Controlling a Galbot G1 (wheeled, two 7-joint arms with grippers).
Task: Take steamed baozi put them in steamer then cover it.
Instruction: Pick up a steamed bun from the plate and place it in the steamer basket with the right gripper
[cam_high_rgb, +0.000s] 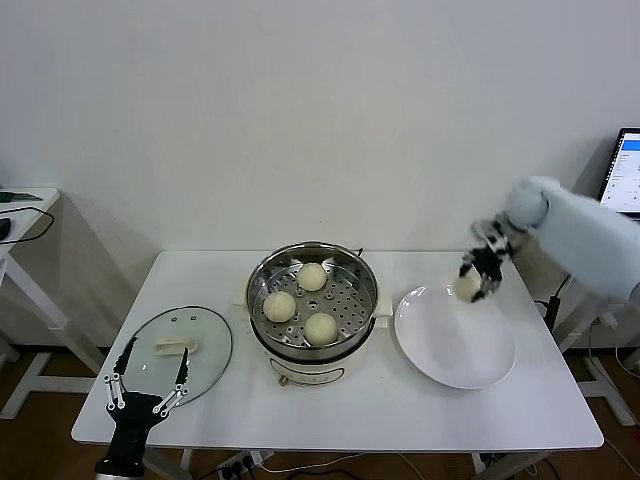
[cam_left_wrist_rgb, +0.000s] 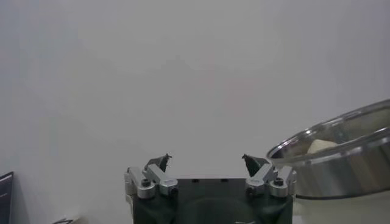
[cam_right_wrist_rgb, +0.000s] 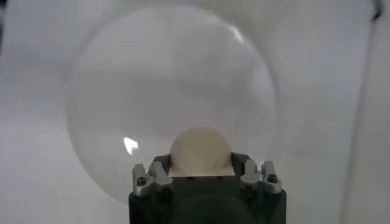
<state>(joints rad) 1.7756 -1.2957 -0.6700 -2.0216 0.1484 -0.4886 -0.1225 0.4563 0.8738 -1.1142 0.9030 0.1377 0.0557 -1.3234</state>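
Note:
The steel steamer (cam_high_rgb: 262, 281) stands mid-table on its cream base, with three baozi (cam_high_rgb: 312, 276) (cam_high_rgb: 279, 305) (cam_high_rgb: 320, 328) on the perforated tray. My right gripper (cam_high_rgb: 476, 276) is shut on the fourth baozi (cam_high_rgb: 468, 286) and holds it above the far edge of the white plate (cam_high_rgb: 470, 360); in the right wrist view the bun (cam_right_wrist_rgb: 200, 150) sits between the jaws over the plate (cam_right_wrist_rgb: 122, 91). The glass cover (cam_high_rgb: 205, 360) lies flat on the table, left of the steamer. My left gripper (cam_high_rgb: 150, 385) is open and empty at the table's front-left edge, by the cover.
The steamer's rim (cam_left_wrist_rgb: 341, 131) shows to one side in the left wrist view. A side table with cables (cam_high_rgb: 20, 215) stands at far left. A laptop screen (cam_high_rgb: 625, 170) is at far right.

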